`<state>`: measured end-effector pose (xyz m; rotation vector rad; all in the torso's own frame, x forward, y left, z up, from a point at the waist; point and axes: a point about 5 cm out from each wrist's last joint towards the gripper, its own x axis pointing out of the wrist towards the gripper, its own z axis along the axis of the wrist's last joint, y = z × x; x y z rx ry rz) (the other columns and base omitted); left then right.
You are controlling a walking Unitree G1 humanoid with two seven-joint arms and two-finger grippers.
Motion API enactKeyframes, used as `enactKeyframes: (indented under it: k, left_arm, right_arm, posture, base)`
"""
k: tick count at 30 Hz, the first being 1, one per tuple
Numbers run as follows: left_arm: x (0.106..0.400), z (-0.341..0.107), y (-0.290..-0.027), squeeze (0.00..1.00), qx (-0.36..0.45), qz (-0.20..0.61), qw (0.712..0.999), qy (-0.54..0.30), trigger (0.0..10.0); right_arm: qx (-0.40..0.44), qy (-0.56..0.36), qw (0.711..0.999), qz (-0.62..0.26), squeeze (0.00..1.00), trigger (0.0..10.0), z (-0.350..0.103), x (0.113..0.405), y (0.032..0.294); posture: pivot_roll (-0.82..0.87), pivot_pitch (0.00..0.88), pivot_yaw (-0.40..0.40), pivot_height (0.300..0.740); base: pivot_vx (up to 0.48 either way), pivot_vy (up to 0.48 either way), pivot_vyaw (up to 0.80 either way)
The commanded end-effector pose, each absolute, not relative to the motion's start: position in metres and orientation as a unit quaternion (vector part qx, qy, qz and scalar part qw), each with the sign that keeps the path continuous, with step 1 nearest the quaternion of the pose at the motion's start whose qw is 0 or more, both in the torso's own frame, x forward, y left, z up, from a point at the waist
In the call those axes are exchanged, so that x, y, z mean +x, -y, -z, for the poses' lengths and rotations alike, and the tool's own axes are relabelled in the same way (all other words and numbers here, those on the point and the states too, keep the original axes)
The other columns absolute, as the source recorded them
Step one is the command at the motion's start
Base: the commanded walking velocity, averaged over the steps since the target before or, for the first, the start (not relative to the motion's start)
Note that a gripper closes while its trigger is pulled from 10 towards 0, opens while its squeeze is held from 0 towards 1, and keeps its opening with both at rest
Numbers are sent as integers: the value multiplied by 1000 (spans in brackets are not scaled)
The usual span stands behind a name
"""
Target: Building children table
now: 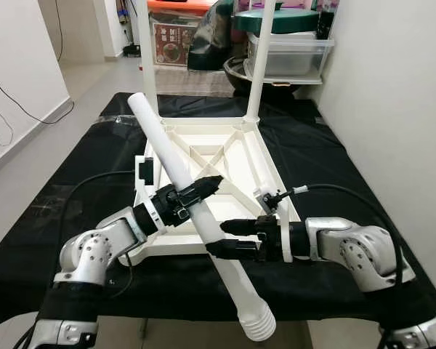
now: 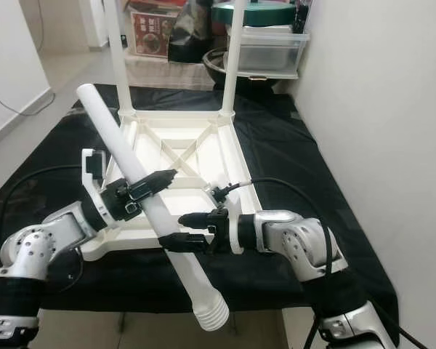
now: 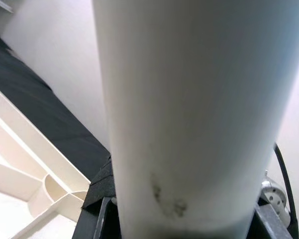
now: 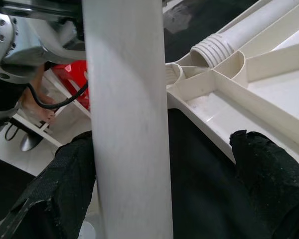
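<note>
The fingers of the left gripper [image 1: 196,195] are closed around a long white table leg [image 1: 180,179], at about the middle of its length. The fingers of the right gripper [image 1: 225,238] are set apart on either side of the same leg, lower down; in the right wrist view one black finger [image 4: 50,194] lies against the leg while the other [image 4: 269,174] stands clear of it, so a firm grip cannot be confirmed.

A black cloth [image 1: 65,189] is spread over the work surface, and on it the white children's tabletop [image 1: 218,156] is laid upside down, its ribbed underside facing up. Two legs are already seated upright in its far corners, one at the far left [image 1: 150,58] and one at the far right [image 1: 259,65].

The held leg is carried at a slant above the near left part of the tabletop, its plain end raised toward the far left and its ribbed, threaded end [image 1: 256,321] hanging past the near edge of the cloth. A threaded socket [image 4: 175,74] in the tabletop's corner is seen just beside the leg in the right wrist view.

Behind the work surface, a clear plastic storage box [image 1: 287,54] is seen with a green lid [image 1: 283,18] on it, and a red carton [image 1: 176,40] stands to its left.
</note>
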<state>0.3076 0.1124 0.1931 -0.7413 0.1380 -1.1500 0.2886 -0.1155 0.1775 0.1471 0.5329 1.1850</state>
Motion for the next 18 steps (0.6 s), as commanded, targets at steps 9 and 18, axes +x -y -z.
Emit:
enactKeyframes:
  k: [9,18]
  left_arm:
    - [311,-196,-94,0,-326,567,754,-66,10000]
    - [317,-199,-81,0,-330,573,748,-59,10000]
  right_arm:
    - [28,-291,781,-551,0,10000,-168,279,102]
    - [36,-303,760,-573,0,3373,-158,265,87]
  posture:
    - [64,0,-62,740]
    - [55,0,-57,740]
  base:
    - [0,0,0]
    - [0,0,0]
